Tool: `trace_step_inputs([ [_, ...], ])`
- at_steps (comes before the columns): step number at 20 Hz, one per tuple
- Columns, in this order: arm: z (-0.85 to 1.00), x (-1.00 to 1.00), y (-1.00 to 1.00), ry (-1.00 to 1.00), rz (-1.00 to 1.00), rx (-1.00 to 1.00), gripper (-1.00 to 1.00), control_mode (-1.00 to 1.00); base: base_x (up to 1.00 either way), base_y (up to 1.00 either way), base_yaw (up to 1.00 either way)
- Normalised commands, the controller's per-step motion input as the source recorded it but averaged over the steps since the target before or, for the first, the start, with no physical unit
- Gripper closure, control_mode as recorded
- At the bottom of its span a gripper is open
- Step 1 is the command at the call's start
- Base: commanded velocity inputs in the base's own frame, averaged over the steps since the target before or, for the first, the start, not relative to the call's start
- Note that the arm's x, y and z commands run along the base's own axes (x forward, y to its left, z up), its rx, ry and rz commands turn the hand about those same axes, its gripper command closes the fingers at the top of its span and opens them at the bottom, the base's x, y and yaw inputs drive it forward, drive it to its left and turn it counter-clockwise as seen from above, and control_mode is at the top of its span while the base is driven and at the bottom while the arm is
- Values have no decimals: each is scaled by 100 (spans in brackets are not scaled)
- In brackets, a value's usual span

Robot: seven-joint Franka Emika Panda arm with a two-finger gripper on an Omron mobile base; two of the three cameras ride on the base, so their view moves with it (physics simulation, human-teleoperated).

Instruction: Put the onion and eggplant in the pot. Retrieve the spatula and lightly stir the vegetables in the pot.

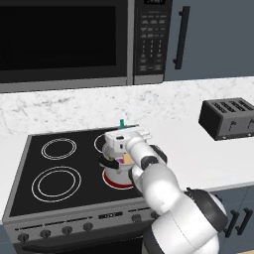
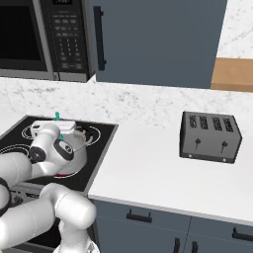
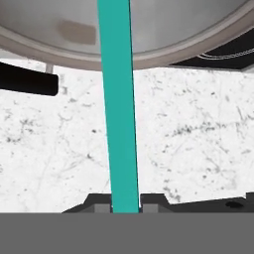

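Observation:
My gripper [image 1: 117, 152] hangs over the stove's right front burner, shut on the spatula's thin teal handle [image 3: 119, 109]. The handle's end [image 1: 122, 122] sticks up above the hand, and it also shows from the other side [image 2: 58, 116]. The steel pot [image 1: 117, 174] stands right under the hand on a glowing red burner; its rim and wall [image 3: 173, 30] and one black side handle [image 3: 25, 82] are close by. A tan piece of the spatula head [image 1: 127, 158] and a small purple patch [image 1: 110, 161] show at the pot's mouth. My hand hides the onion and part of the eggplant.
The black stovetop [image 1: 54, 173] has free burners to the left. A dark toaster [image 1: 229, 118] stands on the white counter to the right. A microwave [image 1: 64, 39] and a blue-grey cabinet [image 2: 158, 39] hang above the marble backsplash.

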Motion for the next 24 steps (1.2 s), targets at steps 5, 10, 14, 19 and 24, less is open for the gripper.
trace_step_inputs([
  [5, 22, 0, 0, -3, -1, 9, 100, -100, 0, 0, 0],
  [10, 12, 0, -11, -4, -5, 5, 100, -100, 0, 0, 0],
  [14, 25, -1, -9, -3, -8, 5, 100, -100, 0, 0, 0],
  [19, 16, -4, -8, -1, -3, 2, 100, -100, 0, 0, 0],
  [24, -2, -9, -2, -1, -5, 1, 100, -100, 0, 0, 0],
])
